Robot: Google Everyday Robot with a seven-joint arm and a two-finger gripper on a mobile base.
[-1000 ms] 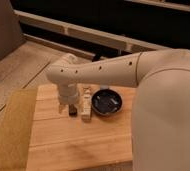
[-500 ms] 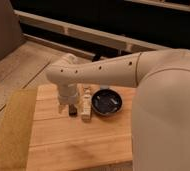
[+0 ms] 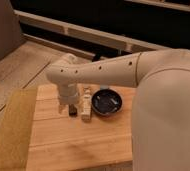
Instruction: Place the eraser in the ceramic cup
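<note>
Most of the near right side is filled by the robot's pale rounded body. In front of it lies a wooden table, with a yellowish strip along its left edge.

Further in, near the middle of the table, the eraser shows as a small dark block lying low on the wood. The gripper hangs well above it, coming straight down from the bent wrist of the arm. It does not touch the eraser. The gripper is partly spread, not closed or pinching the eraser.

Just right of the eraser lies a cream bottle, and right of that a wide black bowl. A pale shape at the far end of the bottle, half hidden by the arm, is probably the cup, though I cannot be sure. If so, it sits near the eraser, a little behind and to the right.

The eraser looks light and stiff, likely with a slight rubbery give, so it should grip well and not break. Because it is flat and low, the best hold is probably across its short width at the middle, reaching close to the wood. The cup is narrow and hard, so a knock could tip it. The eraser should probably go in end first, from just above the rim.

Beyond the table are a light floor and a pale rail.
</note>
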